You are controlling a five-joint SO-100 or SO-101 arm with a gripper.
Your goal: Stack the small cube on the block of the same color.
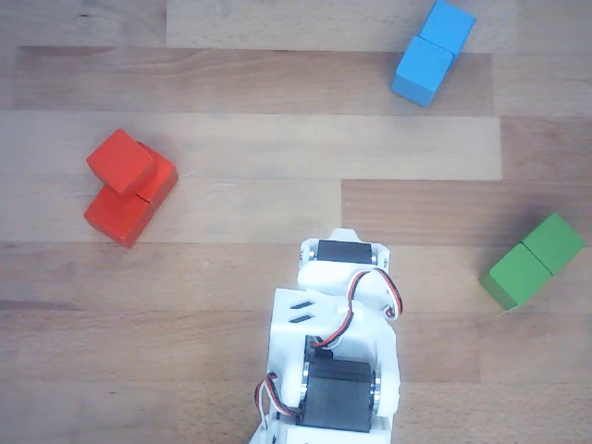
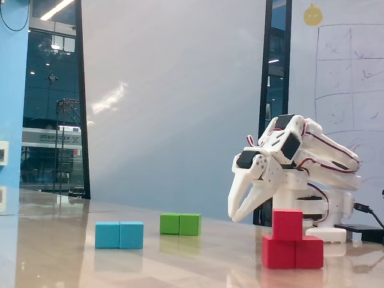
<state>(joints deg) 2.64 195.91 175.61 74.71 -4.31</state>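
On the wooden worktop (image 1: 240,83), the small cube (image 2: 287,224) sits on the red block (image 2: 293,252). The folded arm points its gripper (image 2: 236,214) down, narrowly closed and empty.

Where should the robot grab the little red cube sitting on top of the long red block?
Probably from above, hand pinching two opposite flat sides of the small red wooden cube. It sits atop the long red wooden block, so its sides stand free.

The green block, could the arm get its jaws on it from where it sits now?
Probably yes. The green block lies alone on the table, apart from the blue block and the red stack, with nothing on top.
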